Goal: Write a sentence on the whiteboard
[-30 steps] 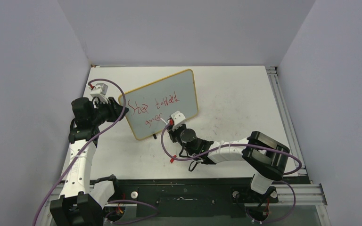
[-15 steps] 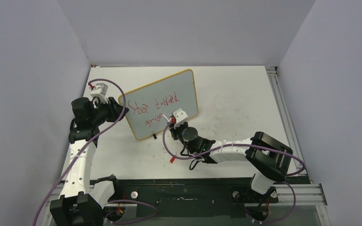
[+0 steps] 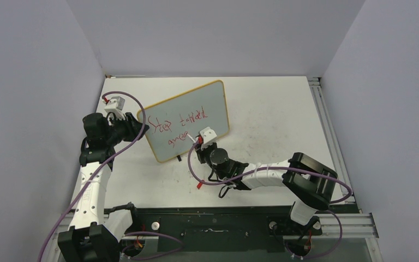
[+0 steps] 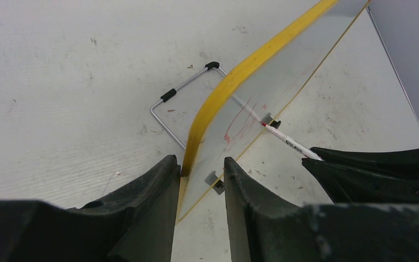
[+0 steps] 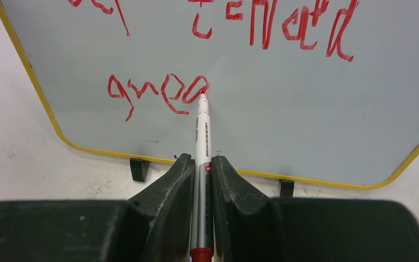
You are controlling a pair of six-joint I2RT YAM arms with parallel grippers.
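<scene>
The whiteboard stands tilted on the table, yellow-framed, with the sentence in red on two lines. My left gripper is at its left edge. In the left wrist view the gripper is part open at the whiteboard, with the frame's corner between the fingers. My right gripper is shut on a white and silver marker. Its red tip touches the whiteboard at the end of the lower line of the sentence, which reads roughly "grea". The right gripper is in front of the board's lower edge.
A wire stand props the board from behind. Two small black feet sit under its lower edge. A small red cap lies on the table near the right arm. Purple cables loop around both arms. Grey walls enclose the table.
The right gripper and marker have shifted slightly to the right along the lower line. The left gripper and the board have not moved.
</scene>
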